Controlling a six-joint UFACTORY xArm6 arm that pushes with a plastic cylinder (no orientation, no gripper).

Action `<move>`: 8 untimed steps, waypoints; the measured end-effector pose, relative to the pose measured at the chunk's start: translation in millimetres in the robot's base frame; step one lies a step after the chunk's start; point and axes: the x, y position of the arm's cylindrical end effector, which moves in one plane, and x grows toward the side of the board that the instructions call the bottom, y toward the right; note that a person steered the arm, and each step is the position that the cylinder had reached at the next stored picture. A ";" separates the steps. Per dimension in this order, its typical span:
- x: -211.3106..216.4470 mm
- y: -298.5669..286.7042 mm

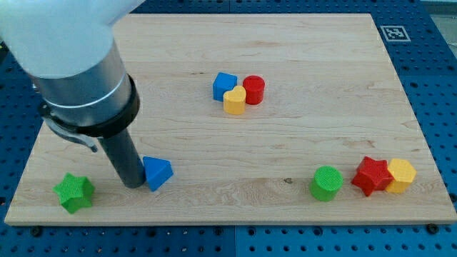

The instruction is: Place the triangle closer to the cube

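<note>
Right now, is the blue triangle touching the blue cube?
No, the blue triangle lies beside my tip near the view's bottom left, far from the blue cube.

Arm: its upper body runs out of your view at the top and left edges; part of its white section and the lower grey section show.
My tip [133,184]: you see its end at the table [300,43], touching the blue triangle [158,173] on its left; whether it hides part of that block cannot be told.
Blue cube [224,85]: the yellow heart [234,101] covers its lower right corner.
Yellow hexagon [402,175]: its left side sits behind the red star [372,175].
</note>
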 end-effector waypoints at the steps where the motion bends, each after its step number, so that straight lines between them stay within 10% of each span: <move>1: 15.4 19.0; 8: -31.8 31.1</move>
